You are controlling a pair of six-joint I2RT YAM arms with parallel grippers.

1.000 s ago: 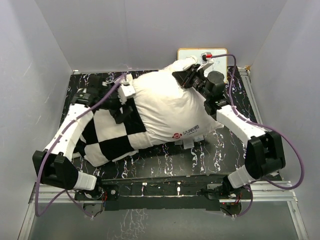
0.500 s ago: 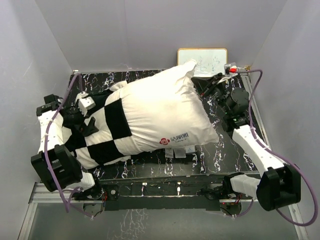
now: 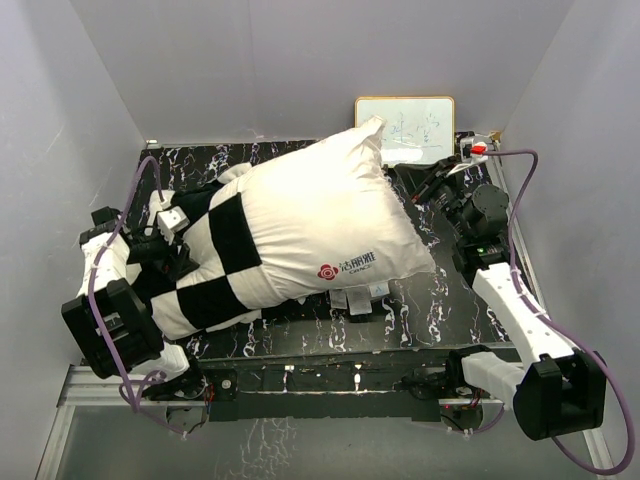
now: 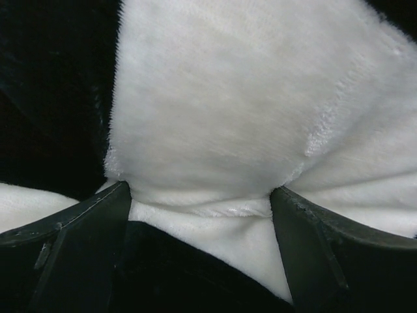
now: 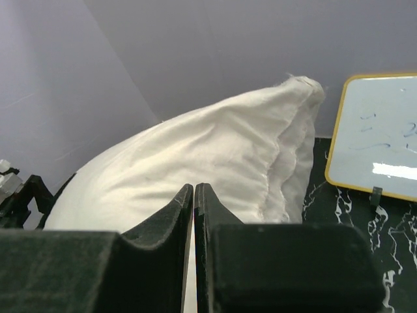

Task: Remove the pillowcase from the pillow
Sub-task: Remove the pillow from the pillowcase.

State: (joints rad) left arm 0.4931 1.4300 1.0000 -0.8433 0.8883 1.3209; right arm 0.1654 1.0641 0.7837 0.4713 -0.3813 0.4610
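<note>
The plump white pillow point(image 3: 330, 215) with a red logo lies across the black marbled table point(image 3: 420, 320); its left end is still inside the black and cream checkered pillowcase point(image 3: 215, 290). My left gripper point(image 3: 178, 260) is pressed into the pillowcase's left side. In the left wrist view its jaws point(image 4: 199, 189) stand wide apart, and a cream plush fold point(image 4: 228, 98) bulges between them and touches both fingers point(image 4: 85, 228). My right gripper point(image 3: 412, 180) hovers just off the pillow's far right corner. It is shut point(image 5: 194, 186) with nothing in it, and the pillow point(image 5: 215, 156) lies beyond it.
A small whiteboard with a yellow frame point(image 3: 405, 125) leans against the back wall, and the right wrist view shows it too point(image 5: 384, 137). Grey walls enclose the table on three sides. Purple cables trail from both arms.
My right gripper has left the pillow's far corner and pulled back to the right, shut. The left arm swung out to the left along the pillowcase. More white pillow shows.
</note>
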